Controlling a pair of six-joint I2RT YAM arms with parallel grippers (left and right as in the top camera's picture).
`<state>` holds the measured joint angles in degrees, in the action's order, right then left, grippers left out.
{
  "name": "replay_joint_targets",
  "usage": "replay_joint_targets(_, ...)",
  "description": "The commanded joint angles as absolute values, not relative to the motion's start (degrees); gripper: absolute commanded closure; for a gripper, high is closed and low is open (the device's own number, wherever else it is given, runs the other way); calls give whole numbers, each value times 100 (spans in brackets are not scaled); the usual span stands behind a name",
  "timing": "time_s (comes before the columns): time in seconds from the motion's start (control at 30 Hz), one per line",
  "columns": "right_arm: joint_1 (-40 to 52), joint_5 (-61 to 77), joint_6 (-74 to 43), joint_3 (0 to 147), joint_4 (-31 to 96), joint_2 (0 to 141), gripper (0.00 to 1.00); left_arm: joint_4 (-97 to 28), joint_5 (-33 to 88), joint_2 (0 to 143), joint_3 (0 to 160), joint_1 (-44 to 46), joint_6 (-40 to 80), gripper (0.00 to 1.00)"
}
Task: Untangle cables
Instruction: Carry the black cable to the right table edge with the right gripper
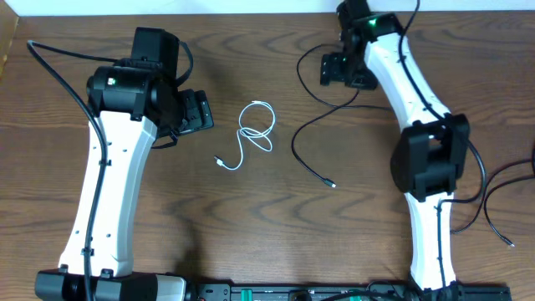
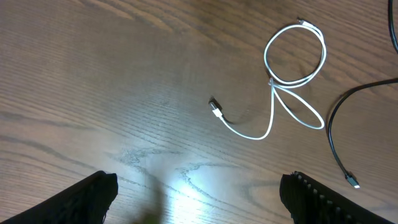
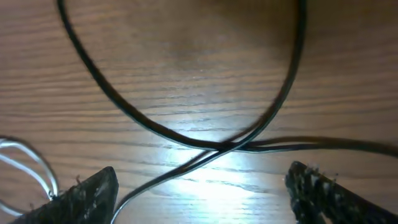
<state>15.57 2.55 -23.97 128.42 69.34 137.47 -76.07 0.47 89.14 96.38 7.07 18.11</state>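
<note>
Cables: two. One white cable (image 2: 273,106); one black cable (image 2: 329,127), right of white cable. Arms: two, either side of white cable. Grippers: two, left gripper (image 2: 199,205), right gripper (image 3: 199,199). Table (image 1: 276,234): one.

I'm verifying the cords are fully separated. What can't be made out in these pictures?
- Overhead: thin black cable, far end lost under the right gripper.
- Right wrist: which black strand lies on top at the crossing; frame edges cut both.
- Right wrist: short white cable, mostly cut off at left edge.

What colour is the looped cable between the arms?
The looped cable is white; left wrist view shows it best.
</note>
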Motion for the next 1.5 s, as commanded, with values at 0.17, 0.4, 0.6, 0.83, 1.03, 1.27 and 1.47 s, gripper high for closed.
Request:
replay_joint_targets(0.17,1632,-123,-3927,12840,7269,14226,21,-7636,-49,8882,9660,681,1782,11)
replay_joint_targets(0.4,1765,-443,-5782,12597,7290,14254,27,-7699,-47,8884,9660,681,1782,11)
replay_joint_targets(0.6,1837,-436,-6772,12051,7085,14254,28,-7741,-45,8884,9660,681,1782,11)
replay_joint_targets(0.83,1831,-469,-6766,11821,6757,14254,28,-7756,-45,8884,9660,681,1782,11)
replay_joint_targets(1.03,1651,-436,-6720,11821,6753,14252,28,-7780,-45,8882,9660,681,1782,11)
replay_joint_targets(1.27,1621,-469,-6372,11821,7135,14252,64,-7784,-45,8882,9660,681,1782,11)
replay_joint_targets(1.47,1605,-993,-5452,11821,7577,14252,90,-7797,-47,8884,9660,681,1782,11)
